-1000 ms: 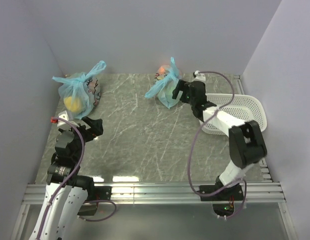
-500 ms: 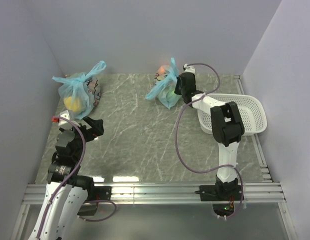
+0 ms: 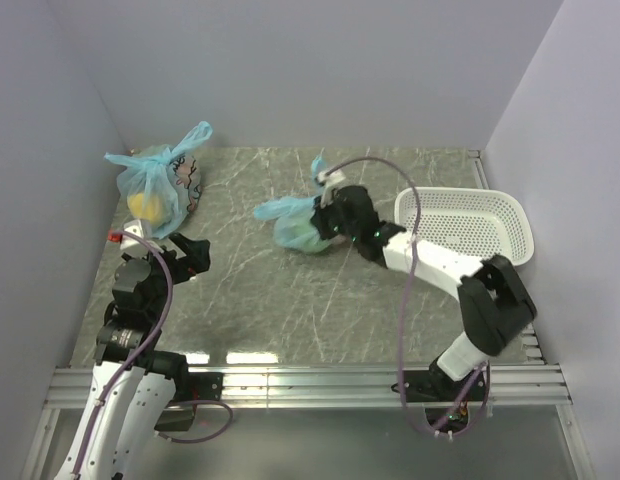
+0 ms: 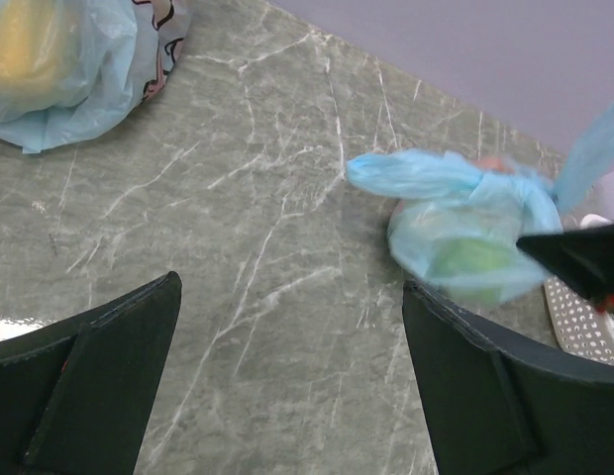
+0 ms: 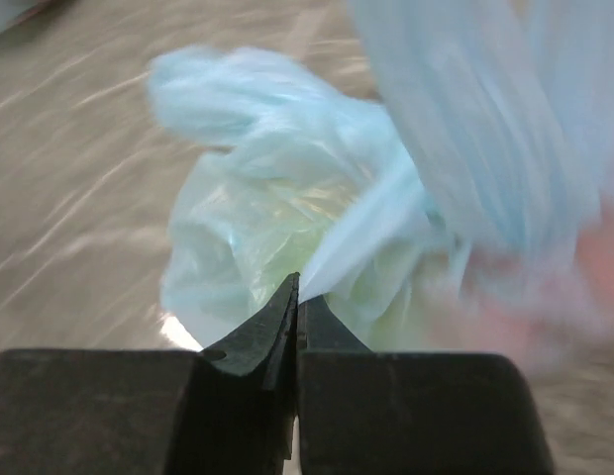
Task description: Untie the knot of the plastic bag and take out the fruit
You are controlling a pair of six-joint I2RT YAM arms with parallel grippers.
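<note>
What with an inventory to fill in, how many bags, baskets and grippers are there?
Bags: 2, the plastic bag pinched by the right gripper and the bag with a yellow lump.
Basket: 1.
Grippers: 2, counting the open left gripper.
Total: 5.

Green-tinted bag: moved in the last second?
Yes. The bag slid off the back wall, nearer and leftward, away from the basket, in the right claw.

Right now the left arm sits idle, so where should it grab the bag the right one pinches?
Probably the loose tail of the plastic bag, approached from the left gripper's side: it juts out that way, clear of the right gripper's shut fingers.
</note>
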